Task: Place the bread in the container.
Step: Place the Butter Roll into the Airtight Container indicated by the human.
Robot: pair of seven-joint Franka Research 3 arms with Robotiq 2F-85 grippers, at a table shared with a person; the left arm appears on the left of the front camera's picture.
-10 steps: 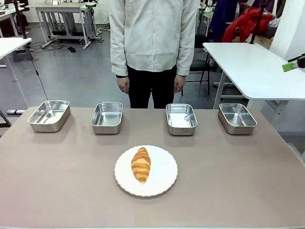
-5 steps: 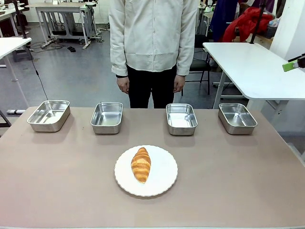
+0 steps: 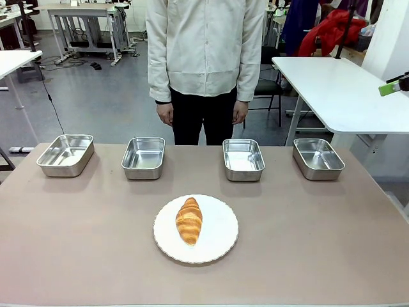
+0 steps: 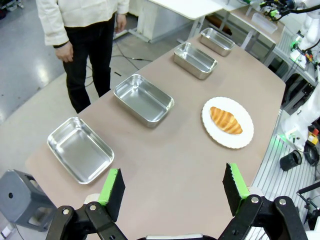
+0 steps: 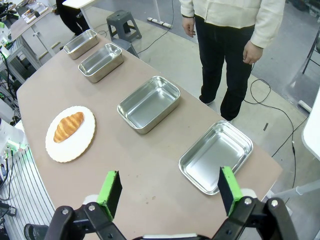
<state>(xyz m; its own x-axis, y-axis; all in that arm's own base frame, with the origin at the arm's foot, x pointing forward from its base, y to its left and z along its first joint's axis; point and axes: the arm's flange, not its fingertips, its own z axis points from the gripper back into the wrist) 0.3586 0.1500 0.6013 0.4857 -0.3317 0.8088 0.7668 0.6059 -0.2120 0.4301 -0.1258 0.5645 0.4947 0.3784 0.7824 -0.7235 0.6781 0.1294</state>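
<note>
The left gripper (image 4: 173, 185) and the right gripper (image 5: 169, 190) are hovering above the tabletop (image 3: 319, 243), both gaping wide and holding nothing. The bread (image 3: 189, 220) is lying on the white plate (image 3: 220, 246), well apart from the four steel containers (image 3: 142, 173) lining the far edge.

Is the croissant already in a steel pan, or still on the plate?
Still out: the croissant lies on the white plate, and all four pans are empty.
</note>
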